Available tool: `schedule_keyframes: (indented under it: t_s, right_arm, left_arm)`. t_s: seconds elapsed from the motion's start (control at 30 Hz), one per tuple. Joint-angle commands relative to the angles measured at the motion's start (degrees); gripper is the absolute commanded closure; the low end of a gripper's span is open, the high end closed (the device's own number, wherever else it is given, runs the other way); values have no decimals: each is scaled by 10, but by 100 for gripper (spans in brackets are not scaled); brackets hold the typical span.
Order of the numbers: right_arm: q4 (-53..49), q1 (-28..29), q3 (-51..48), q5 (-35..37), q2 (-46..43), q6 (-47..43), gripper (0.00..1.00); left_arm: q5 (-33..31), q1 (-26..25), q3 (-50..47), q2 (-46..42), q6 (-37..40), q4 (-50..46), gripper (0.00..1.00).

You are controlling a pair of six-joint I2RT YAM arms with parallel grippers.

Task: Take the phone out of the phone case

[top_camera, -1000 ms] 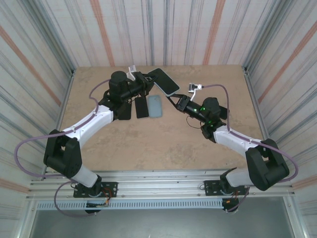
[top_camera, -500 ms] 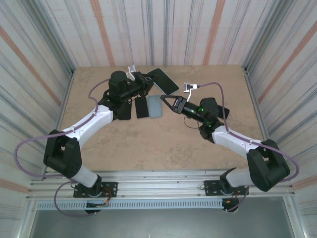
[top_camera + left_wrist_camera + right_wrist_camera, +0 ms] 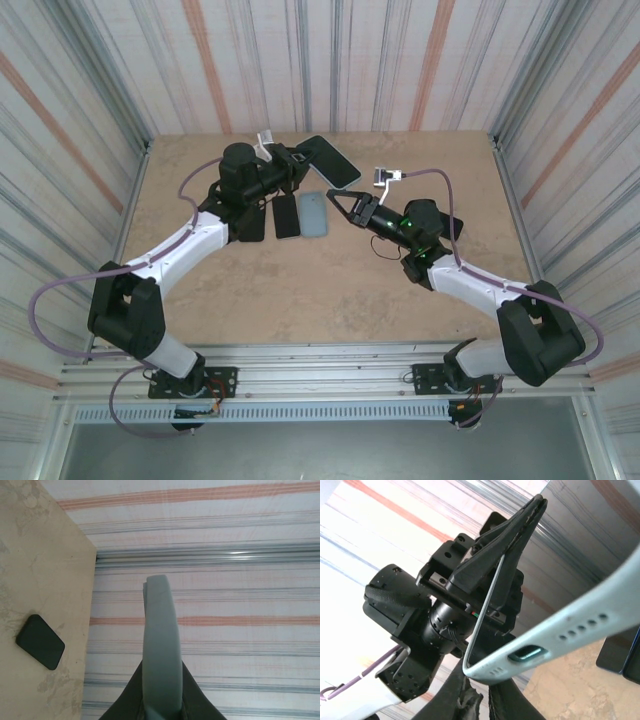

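Right tool point(image 3: 332, 195) slid left to corner of phone case point(image 3: 332, 162) | grip perhaps, cannot tell | left tool point(image 3: 300, 160) clamped on case

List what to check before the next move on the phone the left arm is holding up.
1. Left gripper clamped on the cased phone: ok, fingers shut on it, held off the table.
2. Right gripper brought up to the case: ok, its port end lies right at the fingers.
3. Right fingers actually gripping the case: cannot tell.
4. Phone loosened from the case: cannot tell.
5. Table beneath the work free of obstacles: not ok, a black phone and a pale blue slab lie there and might be hit by a drop.
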Motion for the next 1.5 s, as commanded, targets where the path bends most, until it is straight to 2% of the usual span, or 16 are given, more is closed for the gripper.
schedule_keyframes:
  t_s: [0.0,0.13,0.37,0.57,0.9,1.17,1.47]
  right_arm:
    - [8,-25,-10,15,5,6,88]
    - [-8,-34,-6,4,7,28,89]
    - [30,-27,21,-62,6,-18,71]
    - [44,-24,13,-56,-11,-25,64]
    - [48,-19,7,-41,-23,-22,64]
    - [0,-24,4,-13,-15,-5,76]
    - [19,-34,-2,-1,2,35,78]
  left_arm:
    - [20,-9,24,-16,-9,29,95]
    - [27,-12,33,-23,-7,20,95]
    - [16,-10,30,-17,15,1,95]
    - [18,-11,41,-1,25,-5,95]
    - [11,-7,28,4,26,-1,95]
    - [15,-8,21,-6,18,7,95]
    - [18,-11,19,-15,15,7,95]
